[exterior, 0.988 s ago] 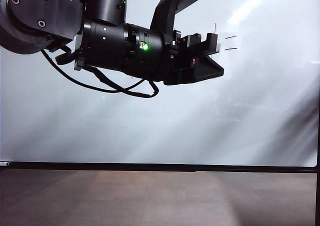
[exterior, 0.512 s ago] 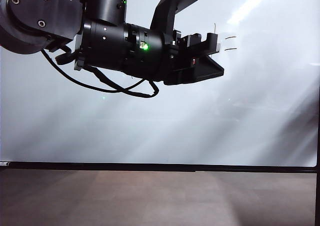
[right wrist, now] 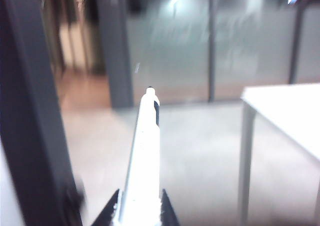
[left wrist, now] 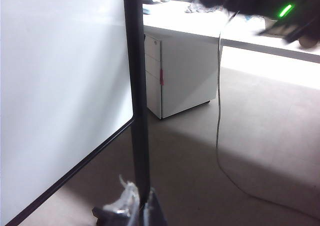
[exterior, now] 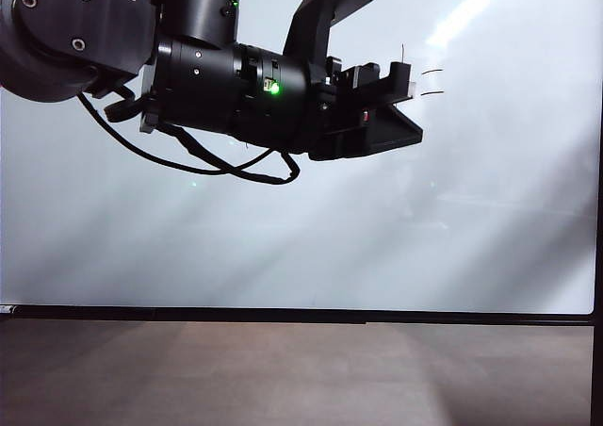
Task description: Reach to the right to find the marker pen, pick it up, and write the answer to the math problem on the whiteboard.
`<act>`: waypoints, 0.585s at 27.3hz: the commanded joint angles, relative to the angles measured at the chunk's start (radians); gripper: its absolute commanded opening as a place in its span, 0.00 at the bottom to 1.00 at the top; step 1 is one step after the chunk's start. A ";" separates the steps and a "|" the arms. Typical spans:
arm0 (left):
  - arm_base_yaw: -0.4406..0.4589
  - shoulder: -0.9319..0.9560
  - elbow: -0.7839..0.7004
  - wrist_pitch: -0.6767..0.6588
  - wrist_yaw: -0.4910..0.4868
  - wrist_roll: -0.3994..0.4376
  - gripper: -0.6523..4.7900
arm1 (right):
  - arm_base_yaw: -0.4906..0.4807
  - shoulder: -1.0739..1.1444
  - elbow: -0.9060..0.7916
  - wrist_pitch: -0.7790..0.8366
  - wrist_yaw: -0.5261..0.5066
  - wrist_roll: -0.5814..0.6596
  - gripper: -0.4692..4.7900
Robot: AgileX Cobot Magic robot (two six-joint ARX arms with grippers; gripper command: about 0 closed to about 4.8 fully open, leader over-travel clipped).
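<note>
In the right wrist view a slim light-grey marker pen [right wrist: 145, 151] stands up between the fingers of my right gripper [right wrist: 139, 198], which is shut on its barrel; the dark tip points away. This gripper is out of the exterior view. The whiteboard [exterior: 283, 237] fills the exterior view, and its black-framed edge [left wrist: 136, 86] runs past my left gripper [left wrist: 136, 206], whose jaws are shut and empty. The bulky black left arm hangs in front of the board, gripper [exterior: 410, 106] pointing right. Of the math problem only a thin stroke and the equals sign [exterior: 433, 82] show; the rest is hidden behind the arm.
A white drawer cabinet [left wrist: 175, 76] stands under a white desk [left wrist: 210, 26] beside the board, with a cable [left wrist: 218, 111] hanging to the floor. A white table [right wrist: 285, 111] and a dark pillar [right wrist: 30, 111] flank the right gripper. Brown floor [exterior: 283, 369] lies below the board.
The left arm has not moved. A dark shadow at the board's lower right edge has faded.
</note>
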 commanded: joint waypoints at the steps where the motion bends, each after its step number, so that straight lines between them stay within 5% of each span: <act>1: -0.002 -0.003 0.003 0.011 0.002 0.003 0.17 | -0.004 -0.261 -0.055 -0.153 0.095 0.044 0.08; 3: -0.002 -0.003 0.003 0.000 0.002 0.003 0.17 | -0.002 -0.527 -0.078 -0.448 0.163 0.038 0.08; 11: -0.002 -0.003 0.003 -0.010 0.002 0.003 0.17 | 0.074 -1.313 -0.139 -1.225 0.160 0.043 0.08; 16: -0.002 -0.003 0.003 -0.010 0.002 0.003 0.17 | 0.166 -1.501 -0.142 -1.307 0.156 0.043 0.08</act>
